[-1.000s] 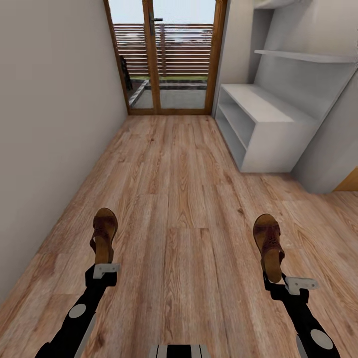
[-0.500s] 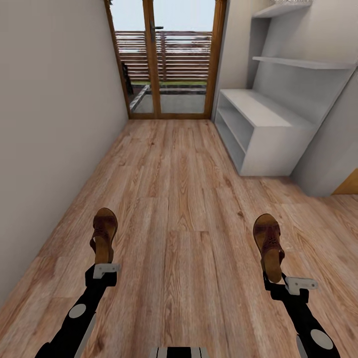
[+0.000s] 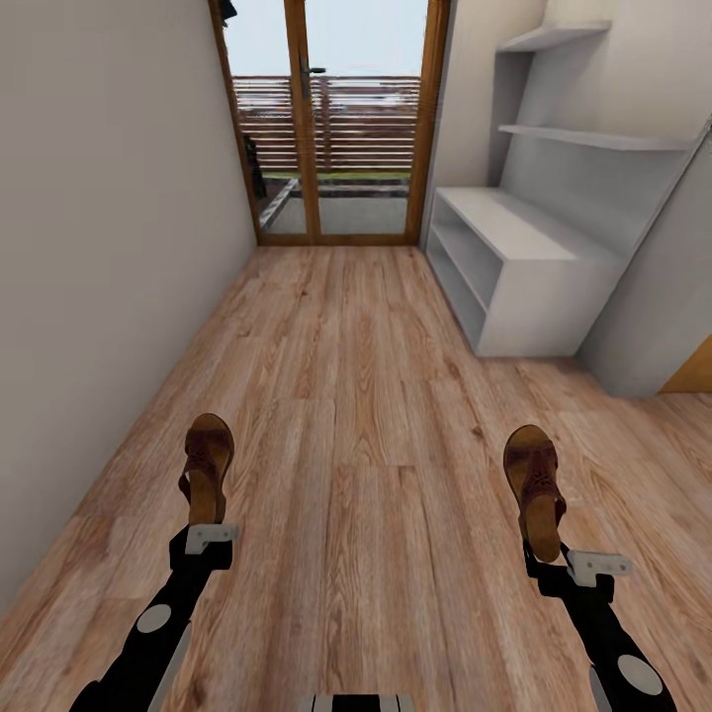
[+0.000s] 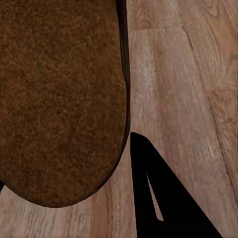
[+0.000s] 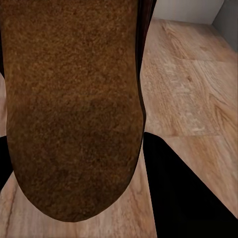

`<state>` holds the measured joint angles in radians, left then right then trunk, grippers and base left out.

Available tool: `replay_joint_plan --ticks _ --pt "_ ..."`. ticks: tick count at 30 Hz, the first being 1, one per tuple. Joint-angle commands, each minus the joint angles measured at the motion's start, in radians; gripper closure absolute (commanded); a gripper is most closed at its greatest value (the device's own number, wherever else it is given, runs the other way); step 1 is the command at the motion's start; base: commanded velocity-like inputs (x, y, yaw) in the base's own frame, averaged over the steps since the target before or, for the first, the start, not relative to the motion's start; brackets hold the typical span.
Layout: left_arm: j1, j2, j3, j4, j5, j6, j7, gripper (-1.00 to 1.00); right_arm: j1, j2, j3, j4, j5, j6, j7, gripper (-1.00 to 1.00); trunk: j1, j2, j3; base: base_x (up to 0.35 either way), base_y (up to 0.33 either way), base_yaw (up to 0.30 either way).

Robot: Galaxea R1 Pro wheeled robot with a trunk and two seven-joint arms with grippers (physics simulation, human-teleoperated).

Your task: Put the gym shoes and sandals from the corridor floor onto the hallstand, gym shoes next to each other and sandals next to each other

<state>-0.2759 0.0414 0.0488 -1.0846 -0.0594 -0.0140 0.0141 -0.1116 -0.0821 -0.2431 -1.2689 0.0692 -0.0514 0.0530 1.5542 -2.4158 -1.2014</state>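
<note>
Each of my grippers holds one brown sandal above the corridor floor (image 3: 356, 396). My left gripper (image 3: 205, 529) is shut on the heel of the left sandal (image 3: 208, 467), whose sole (image 4: 59, 104) is close to the left wrist camera. On the other side, my right gripper (image 3: 546, 552) is shut on the heel of the right sandal (image 3: 535, 485), its sole (image 5: 74, 109) close up in the right wrist view. The pale grey hallstand (image 3: 524, 267) stands against the right wall ahead, with two open tiers and two stepped shelves above. The gym shoes are out of view.
A wooden-framed glass door (image 3: 336, 129) closes the far end of the corridor. A grey wall (image 3: 99, 247) runs along the left side. A grey wall corner (image 3: 653, 316) juts out just past the hallstand on the right.
The whole head view has shifted: the door and hallstand sit slightly lower and farther, and more of the upper shelves shows. Both sandals stay held in the same place relative to me.
</note>
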Motion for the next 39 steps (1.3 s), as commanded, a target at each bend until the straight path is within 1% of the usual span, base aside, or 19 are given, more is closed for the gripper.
replay_joint_plan --ticks 1,15,27,39 --pt "0.0 0.0 0.0 0.0 -0.01 -0.001 0.0 1.0 0.0 0.0 -0.002 0.0 0.004 -0.002 0.005 1.0 0.0 0.0 0.001 0.0 0.0 0.0" --pt "0.0 0.0 0.0 0.0 -0.01 -0.001 0.0 1.0 0.0 0.001 -0.002 0.0 0.004 -0.002 0.005 1.0 0.0 0.0 0.023 0.025 0.015 0.0" --pt "0.0 0.0 0.0 0.0 -0.009 -0.001 0.0 1.0 0.0 0.0 -0.002 0.0 0.004 -0.002 0.005 1.0 0.0 0.0 0.042 0.223 0.202 0.0" --pt "0.0 0.0 0.0 0.0 -0.01 -0.001 0.0 1.0 0.0 0.001 -0.002 0.0 0.004 -0.002 0.005 1.0 0.0 0.0 0.06 0.271 0.226 0.0"
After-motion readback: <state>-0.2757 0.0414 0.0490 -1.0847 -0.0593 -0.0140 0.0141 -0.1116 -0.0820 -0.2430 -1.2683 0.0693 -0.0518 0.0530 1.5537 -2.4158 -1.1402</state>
